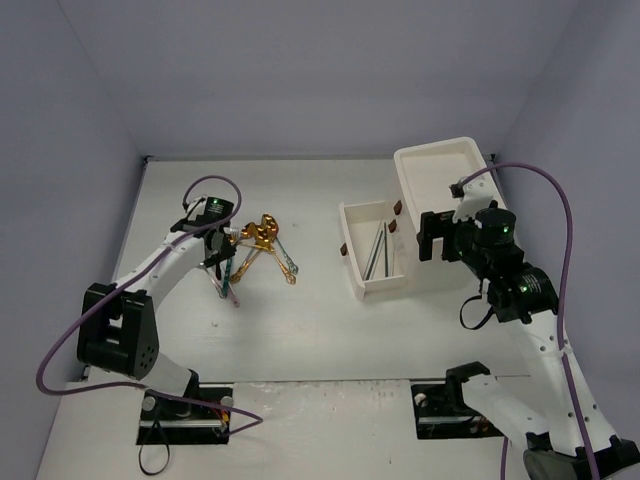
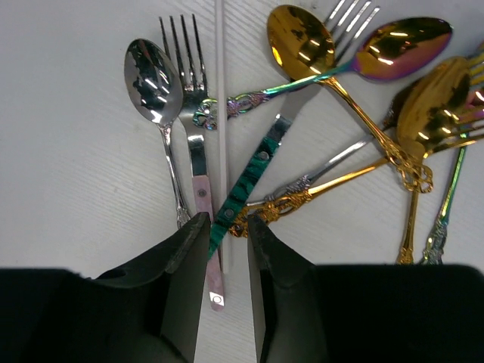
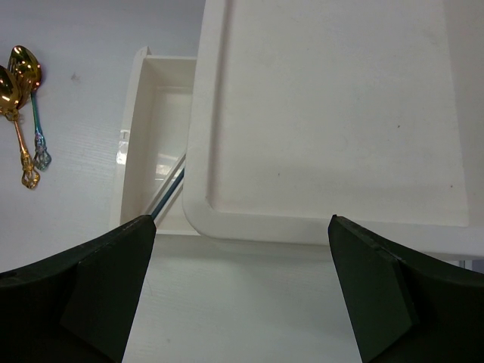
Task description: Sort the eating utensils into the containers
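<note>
The eating utensils [image 1: 258,248] lie in a loose pile left of centre. My left gripper [image 1: 220,265] is above the pile's left end. In the left wrist view its fingertips [image 2: 228,221] stand narrowly apart. Between them lie the ends of a teal-handled fork [image 2: 246,181], a pink-handled fork [image 2: 198,151] and a thin white rod [image 2: 221,91], with a small gap showing on the right side. One of the containers, a pulled-out white drawer [image 1: 352,255], holds thin silver rods [image 1: 378,250]. My right gripper [image 1: 437,237] hangs wide open and empty over the drawer unit [image 1: 440,190].
A silver spoon [image 2: 151,72], gold spoons [image 2: 299,38] and an iridescent spoon [image 2: 401,41] fan out beyond the left fingers. The right wrist view shows the unit's flat top [image 3: 325,113], the open drawer [image 3: 147,128] and two spoons [image 3: 15,113] at far left. Walls enclose the table.
</note>
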`<state>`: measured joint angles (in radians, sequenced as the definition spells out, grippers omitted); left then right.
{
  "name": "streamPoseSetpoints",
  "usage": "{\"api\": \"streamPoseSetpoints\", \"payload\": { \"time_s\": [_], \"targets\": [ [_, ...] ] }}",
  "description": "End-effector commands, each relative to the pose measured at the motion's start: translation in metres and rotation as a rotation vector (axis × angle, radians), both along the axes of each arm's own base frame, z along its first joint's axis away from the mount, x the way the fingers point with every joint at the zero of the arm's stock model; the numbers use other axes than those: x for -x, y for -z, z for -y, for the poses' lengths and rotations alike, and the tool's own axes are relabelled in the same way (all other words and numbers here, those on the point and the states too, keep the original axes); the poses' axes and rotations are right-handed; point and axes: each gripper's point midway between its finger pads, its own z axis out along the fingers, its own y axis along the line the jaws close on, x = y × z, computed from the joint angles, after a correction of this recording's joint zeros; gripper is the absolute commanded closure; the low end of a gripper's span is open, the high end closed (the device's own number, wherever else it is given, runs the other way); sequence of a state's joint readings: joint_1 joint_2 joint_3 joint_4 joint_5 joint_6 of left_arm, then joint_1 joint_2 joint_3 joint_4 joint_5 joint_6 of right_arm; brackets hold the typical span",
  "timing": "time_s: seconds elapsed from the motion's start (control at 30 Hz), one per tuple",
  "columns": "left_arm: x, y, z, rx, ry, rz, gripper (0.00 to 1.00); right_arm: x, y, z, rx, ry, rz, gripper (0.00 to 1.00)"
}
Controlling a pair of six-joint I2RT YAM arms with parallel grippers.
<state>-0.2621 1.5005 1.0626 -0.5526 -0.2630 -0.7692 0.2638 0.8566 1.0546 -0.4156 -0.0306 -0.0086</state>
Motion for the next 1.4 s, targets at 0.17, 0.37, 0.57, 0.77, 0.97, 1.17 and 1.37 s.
{"api": "streamPoseSetpoints", "payload": {
  "time_s": [0.17, 0.37, 0.57, 0.77, 0.97, 1.17, 1.37],
  "targets": [
    [-0.033, 0.020, -0.012, 0.026, -0.064, 0.010, 0.83, -0.007, -0.020, -0.007, -0.020, -0.023, 0.072, 0.04],
    [-0.045, 0.029, -0.011, 0.035, -0.074, -0.001, 0.85, -0.006, -0.020, -0.006, -0.023, -0.020, 0.076, 0.03],
    [-0.046, 0.042, -0.011, 0.040, -0.089, -0.034, 0.85, -0.005, -0.020, -0.005, -0.021, -0.017, 0.077, 0.03],
    [-0.039, 0.053, -0.012, 0.041, -0.100, -0.065, 0.85, -0.005, -0.018, -0.005, -0.017, -0.016, 0.072, 0.03],
    [-0.033, 0.057, -0.013, 0.039, -0.102, -0.075, 0.85, -0.007, -0.016, -0.005, -0.015, -0.018, 0.066, 0.03],
    [-0.042, 0.031, -0.014, 0.036, -0.091, -0.010, 1.00, -0.009, -0.018, -0.007, -0.016, -0.022, 0.066, 0.03],
    [-0.051, -0.015, -0.023, -0.010, -0.072, 0.082, 1.00, -0.008, -0.016, -0.007, -0.018, -0.023, 0.062, 0.03]
  ]
}}
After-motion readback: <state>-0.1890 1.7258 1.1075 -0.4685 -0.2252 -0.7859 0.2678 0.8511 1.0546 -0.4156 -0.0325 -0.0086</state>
